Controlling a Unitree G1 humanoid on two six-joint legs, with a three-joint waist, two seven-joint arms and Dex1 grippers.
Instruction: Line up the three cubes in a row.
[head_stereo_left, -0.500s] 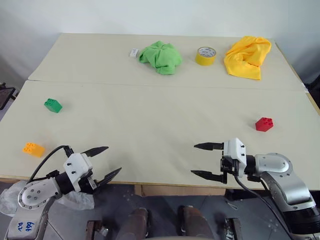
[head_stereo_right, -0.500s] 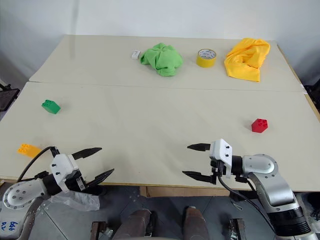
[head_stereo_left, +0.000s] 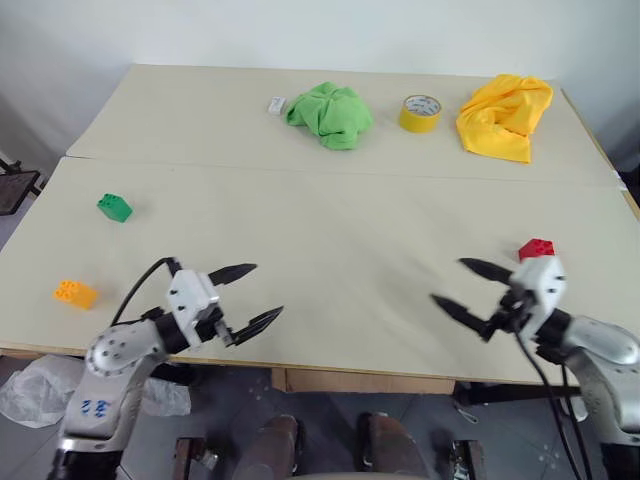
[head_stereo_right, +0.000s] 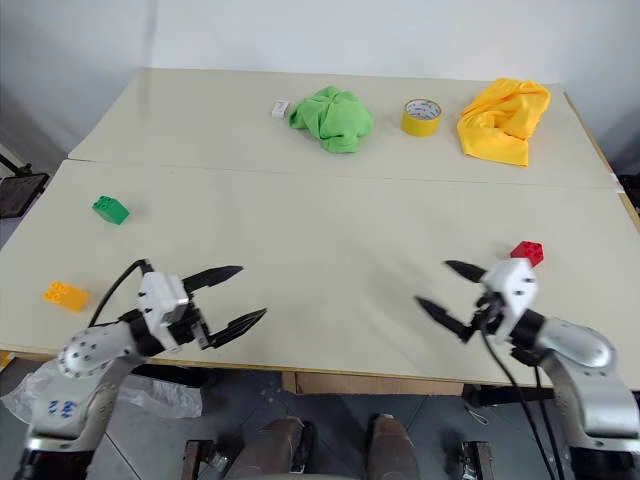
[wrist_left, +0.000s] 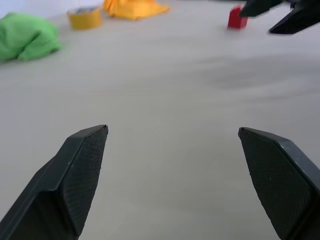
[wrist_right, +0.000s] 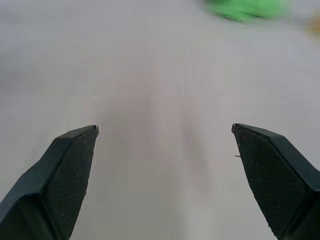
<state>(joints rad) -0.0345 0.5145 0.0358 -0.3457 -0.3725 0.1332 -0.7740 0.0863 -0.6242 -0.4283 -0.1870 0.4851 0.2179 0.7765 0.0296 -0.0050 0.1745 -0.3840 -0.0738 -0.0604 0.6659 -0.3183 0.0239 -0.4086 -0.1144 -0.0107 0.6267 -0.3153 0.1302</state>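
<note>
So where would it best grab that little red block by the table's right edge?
Probably across two opposite flat side walls of the red block, coming from above with the open right pincer. It sits studs-up on the table, nothing beside it, and its sides look like the flattest faces.

I count three cubes on the table (head_stereo_left: 330, 215): one red cube (head_stereo_left: 535, 247), one green cube (head_stereo_left: 114, 207) and one orange cube (head_stereo_left: 75, 293). I see two cloths, a green cloth (head_stereo_left: 331, 113) and a yellow cloth (head_stereo_left: 504, 115). There is one tape roll (head_stereo_left: 420, 112) and one small white item (head_stereo_left: 276, 104) that I cannot identify. I have two grippers, left gripper (head_stereo_left: 258, 295) and right gripper (head_stereo_left: 458, 286), with two black fingers each.
</note>
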